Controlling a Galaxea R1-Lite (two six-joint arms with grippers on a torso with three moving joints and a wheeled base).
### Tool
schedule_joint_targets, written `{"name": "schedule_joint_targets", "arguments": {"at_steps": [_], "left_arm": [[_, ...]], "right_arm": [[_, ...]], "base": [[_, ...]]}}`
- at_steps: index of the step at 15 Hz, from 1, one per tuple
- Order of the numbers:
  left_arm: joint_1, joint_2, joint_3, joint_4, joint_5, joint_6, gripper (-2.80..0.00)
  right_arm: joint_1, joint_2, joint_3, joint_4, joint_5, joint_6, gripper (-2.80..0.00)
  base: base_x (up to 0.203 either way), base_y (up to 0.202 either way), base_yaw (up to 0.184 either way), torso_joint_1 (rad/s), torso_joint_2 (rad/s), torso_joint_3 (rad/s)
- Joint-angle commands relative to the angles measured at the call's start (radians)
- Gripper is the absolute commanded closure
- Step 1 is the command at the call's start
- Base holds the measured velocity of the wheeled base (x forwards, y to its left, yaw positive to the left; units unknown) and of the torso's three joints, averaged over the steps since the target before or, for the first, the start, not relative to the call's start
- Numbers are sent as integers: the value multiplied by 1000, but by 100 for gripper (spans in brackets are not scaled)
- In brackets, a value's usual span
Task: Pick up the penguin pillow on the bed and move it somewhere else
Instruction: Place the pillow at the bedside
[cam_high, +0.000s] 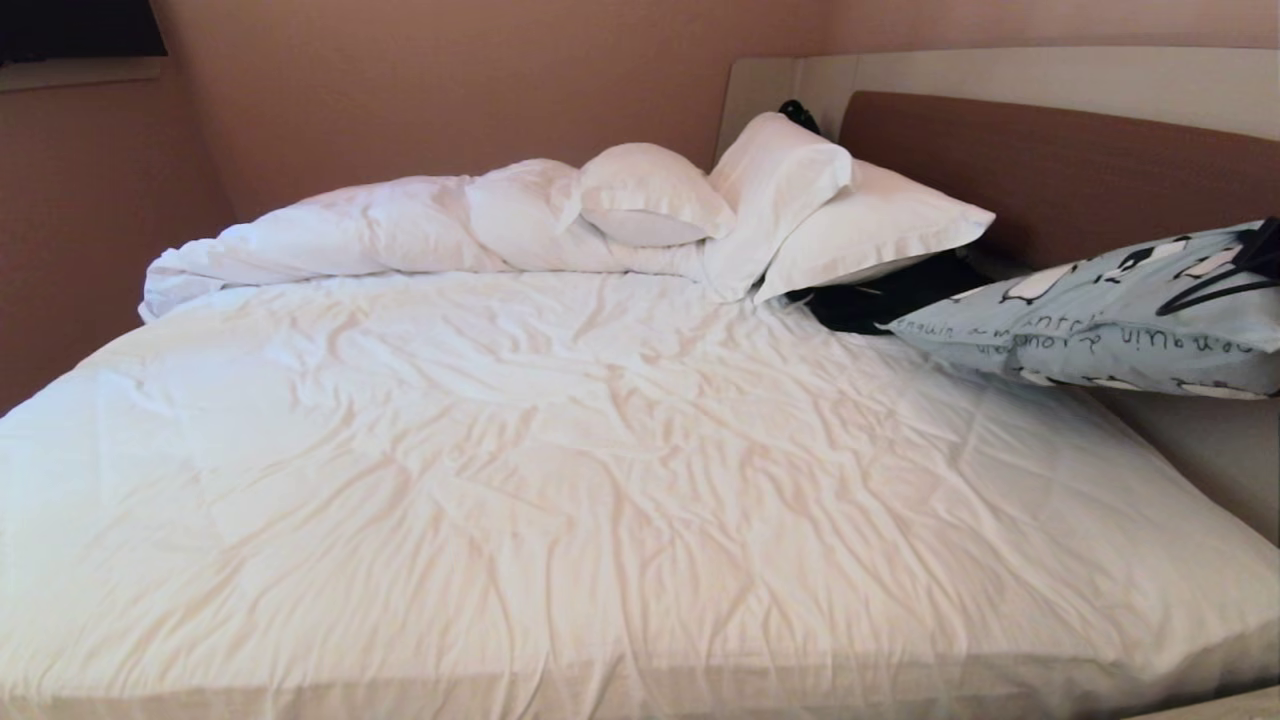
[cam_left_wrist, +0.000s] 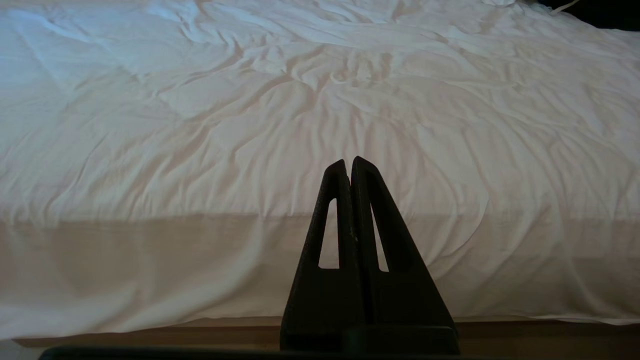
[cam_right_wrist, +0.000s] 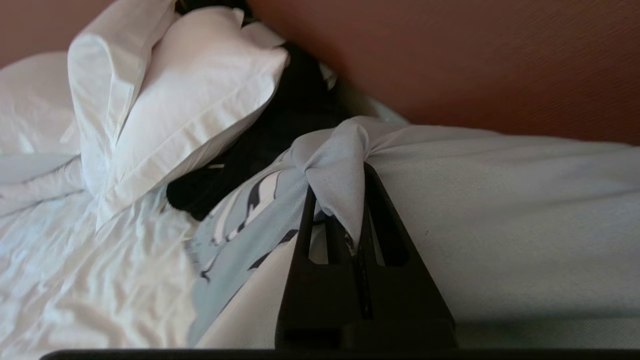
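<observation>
Pillow gripped and partly raised at the bed's right edge; carry and set-down not yet done.

Largest first: the bed (cam_high: 560, 450) shows wrinkled white sheet, with white pillows (cam_high: 860, 230) and a dark bundle (cam_high: 880, 295) stacked by the headboard (cam_high: 1060, 170). The penguin pillow (cam_high: 1110, 310) sits at the far right by the headboard, its outer end tilted up and its near end apparently touching the sheet, so I judge the pick made and the move elsewhere outstanding. My right tool (cam_right_wrist: 355, 200) is clamped on a pinched fold of the pillow's blue cover, fingers closed tight around the cloth. The left tool (cam_left_wrist: 350, 165) is shut, empty, parked at the bed's near side.
</observation>
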Motion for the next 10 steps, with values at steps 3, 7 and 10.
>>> {"name": "schedule_joint_targets", "arguments": {"at_steps": [3, 7, 10], "left_arm": [[0, 0, 3, 0, 1, 0, 0], [0, 0, 3, 0, 1, 0, 0], [0, 0, 3, 0, 1, 0, 0]], "right_arm": [[24, 95, -76, 42, 0, 6, 0], [45, 109, -106, 43, -45, 6, 0], [50, 110, -121, 44, -78, 7, 0]], "base": [[0, 0, 0, 0, 0, 0], [0, 0, 0, 0, 0, 0], [0, 0, 0, 0, 0, 0]]}}
